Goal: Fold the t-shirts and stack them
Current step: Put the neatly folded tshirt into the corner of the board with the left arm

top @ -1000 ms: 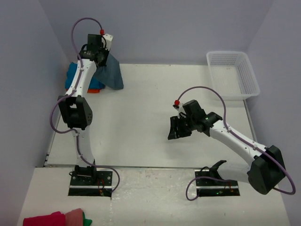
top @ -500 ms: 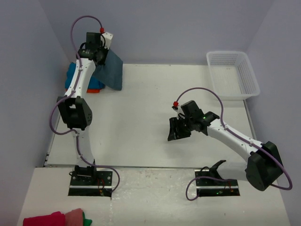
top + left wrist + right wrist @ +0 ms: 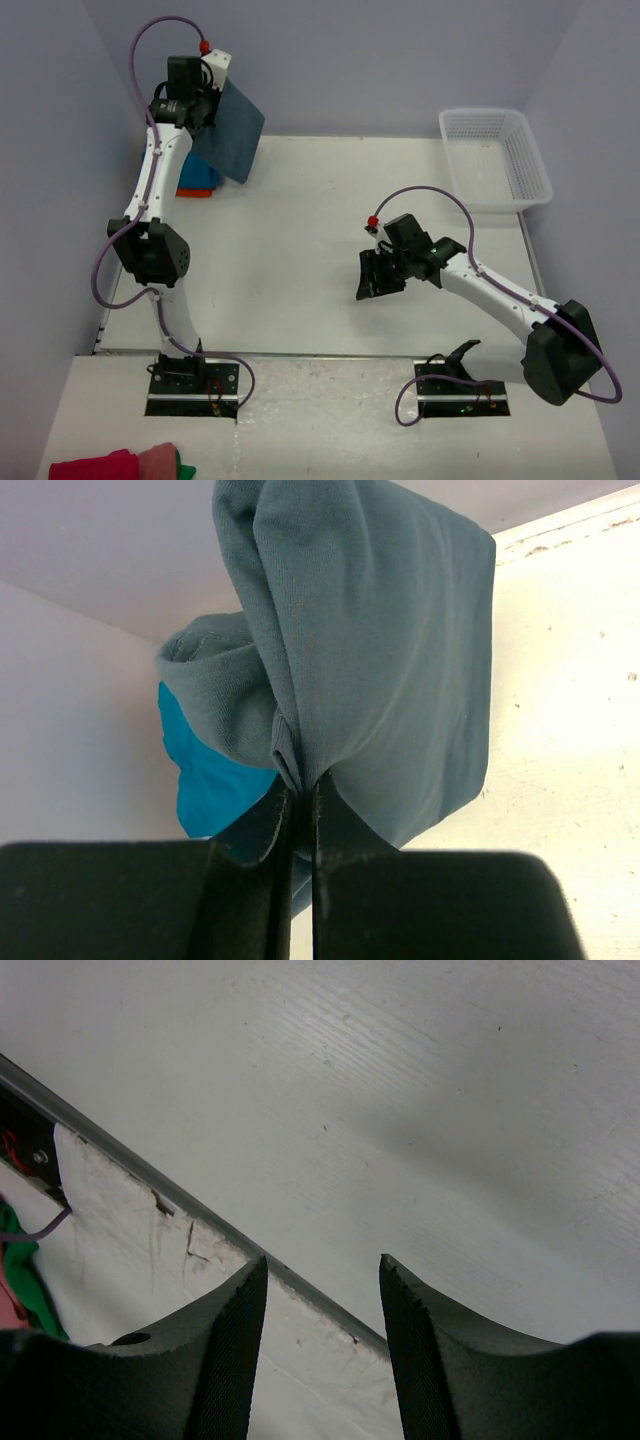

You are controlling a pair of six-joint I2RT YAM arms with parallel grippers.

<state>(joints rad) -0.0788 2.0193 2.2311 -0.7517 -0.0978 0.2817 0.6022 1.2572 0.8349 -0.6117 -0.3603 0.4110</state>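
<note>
At the far left corner of the white tabletop (image 3: pixel 300 250), the large dusty slate-blue cloth t-shirt (image 3: pixel 235 130) hung lifted off the surface, pinched by a bunched fold in the left gripper (image 3: pixel 213 92). On my left wrist feed the left gripper (image 3: pixel 298 785) had its two dark jaws pressed together on that gathered fold, and the slate-blue cloth t-shirt (image 3: pixel 390 650) spread away from the pinch as one broad sheet with a rolled, hemmed part beside it. I could not tell whether its lowest edge met the table. Just beneath and behind it lay the bright turquoise-blue t-shirt (image 3: pixel 206 175), also showing past the hanging cloth on the wrist feed (image 3: pixel 205 780), and a sliver of the orange t-shirt (image 3: pixel 194 191) peeked out at the near edge of that pile. Well apart from all this, right of the table's middle, the right gripper (image 3: pixel 376 276) pointed down and to the left over bare table. My right wrist feed showed the right gripper (image 3: pixel 323 1262) with its jaws standing apart and nothing between them, only the tabletop and its chipped near edge below. Off at the far right corner sat the white plastic mesh basket (image 3: pixel 531 160), and a red, pink and green bundle of cloth (image 3: pixel 115 465) lay on the pale surface in front of the left arm's base.
</note>
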